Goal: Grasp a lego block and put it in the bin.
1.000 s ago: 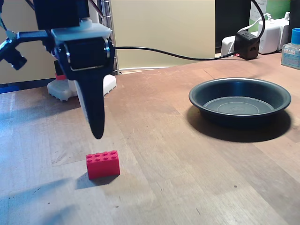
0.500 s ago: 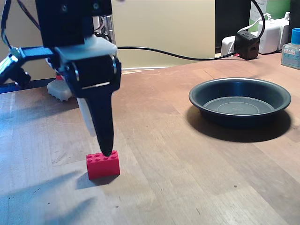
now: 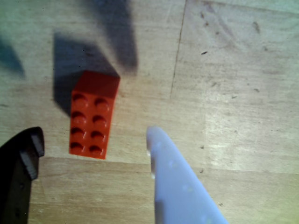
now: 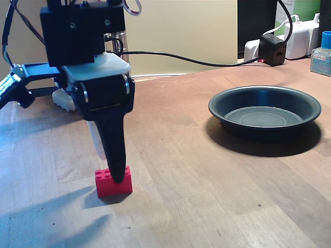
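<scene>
Fingers straddle studded red brick.

A wooden table of reddish-brown planks filled the fixed view, its grain and seams running toward the far edge, with dark specks and scratches plain in the wrist view. Behind the far edge stood a pale yellow wall. Near the far right corner sat a black power adapter with a black cable, white plugs and a blue-capped bottle. Light cast soft bluish shadows onto the table's near left corner.
</scene>
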Robot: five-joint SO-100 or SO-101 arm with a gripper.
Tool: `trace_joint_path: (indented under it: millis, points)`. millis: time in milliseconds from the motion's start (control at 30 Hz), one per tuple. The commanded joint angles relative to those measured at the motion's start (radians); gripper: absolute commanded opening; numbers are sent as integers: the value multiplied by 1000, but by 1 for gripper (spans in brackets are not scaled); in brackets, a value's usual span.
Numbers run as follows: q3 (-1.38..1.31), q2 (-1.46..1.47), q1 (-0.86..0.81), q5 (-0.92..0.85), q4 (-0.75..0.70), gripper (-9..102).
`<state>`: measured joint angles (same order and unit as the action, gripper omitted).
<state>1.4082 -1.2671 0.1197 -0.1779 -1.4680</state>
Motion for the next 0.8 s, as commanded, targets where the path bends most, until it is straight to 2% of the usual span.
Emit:
trace_joint_path:
  millis: [0, 533, 767]
  points:
    - [-38, 28, -3, -3, 31, 21]
    - [-29, 77, 8, 6, 46, -1]
    - [-32, 75, 11, 8, 34, 0]
